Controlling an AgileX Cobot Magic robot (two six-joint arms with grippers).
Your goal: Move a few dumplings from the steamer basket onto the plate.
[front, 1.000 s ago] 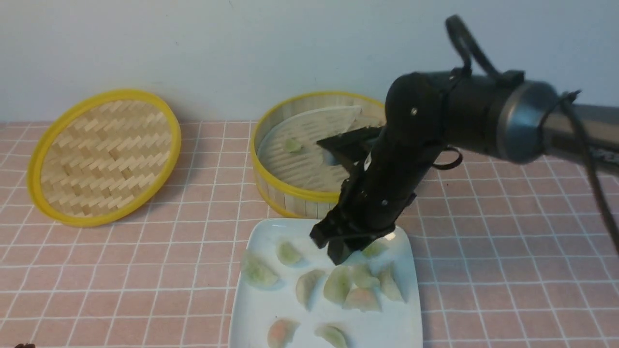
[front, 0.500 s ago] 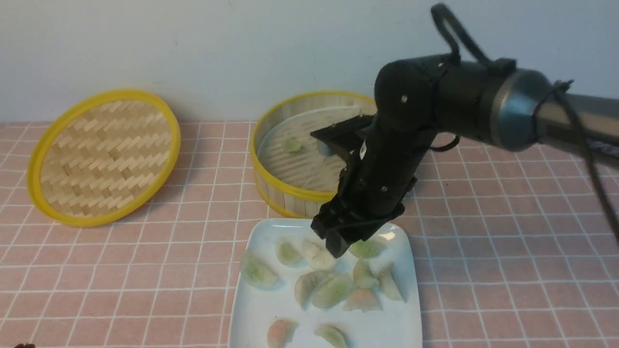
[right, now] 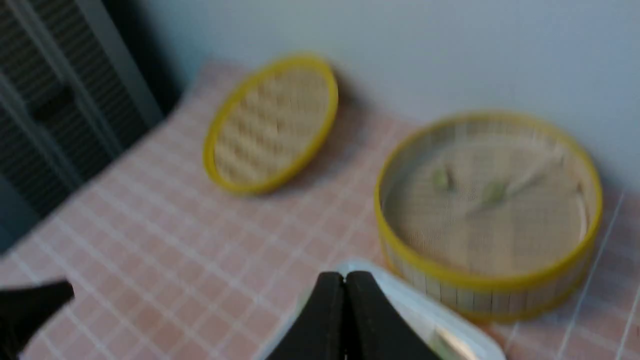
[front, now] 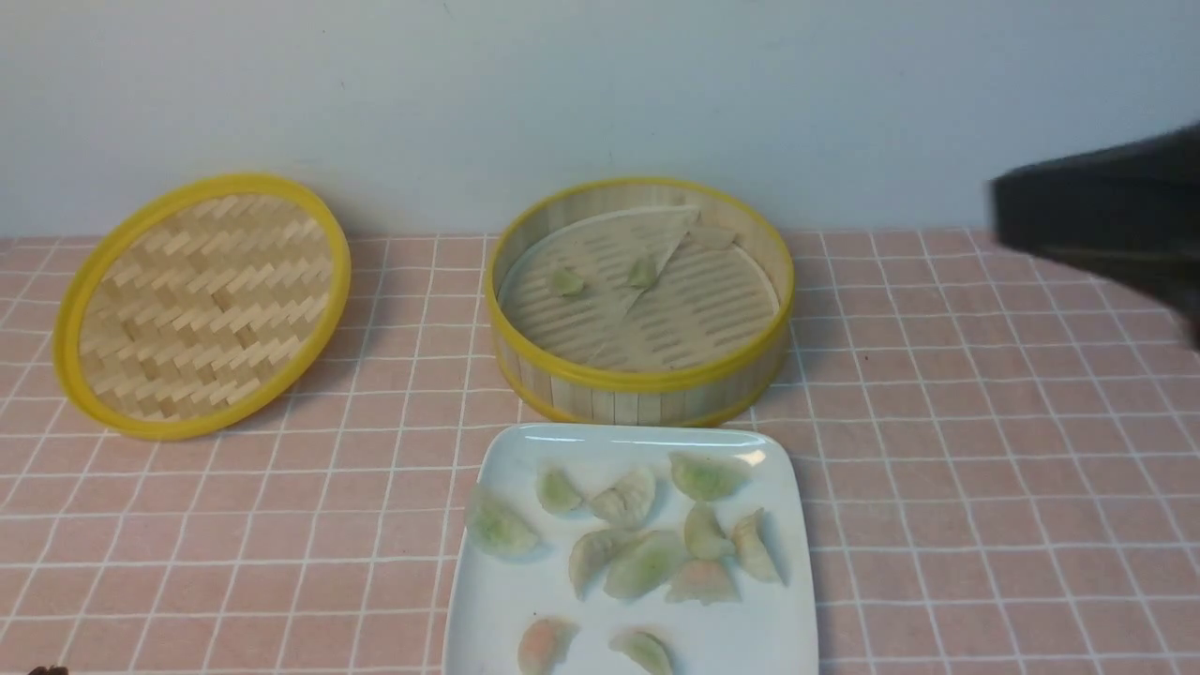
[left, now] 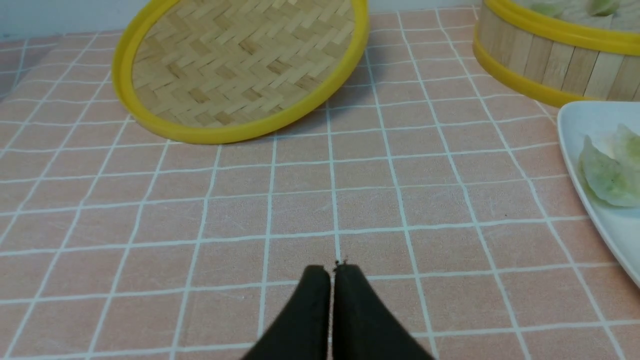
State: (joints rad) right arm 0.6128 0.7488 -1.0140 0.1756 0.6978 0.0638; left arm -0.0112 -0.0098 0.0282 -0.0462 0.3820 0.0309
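The white square plate (front: 750, 637) lies in front of the steamer basket (front: 647, 380) and holds several pale green and pinkish dumplings (front: 647, 562). Two small green dumplings (front: 566, 281) lie on the basket's slatted floor, beside a folded paper liner. My right arm shows only as a dark blur at the right edge of the front view. In the right wrist view my right gripper (right: 344, 276) is shut and empty, high above the plate (right: 400, 295) and basket (right: 487, 285). My left gripper (left: 332, 269) is shut and empty, low over the tablecloth, left of the plate (left: 585, 120).
The flat woven yellow-rimmed lid (front: 202, 305) leans at the back left; it also shows in the left wrist view (left: 240, 70). A pink tiled cloth (front: 984, 450) covers the table. A pale wall stands behind.
My right arm has lifted off the plate and swung away to the right, leaving one more dumpling on the plate. The basket is now unobstructed.
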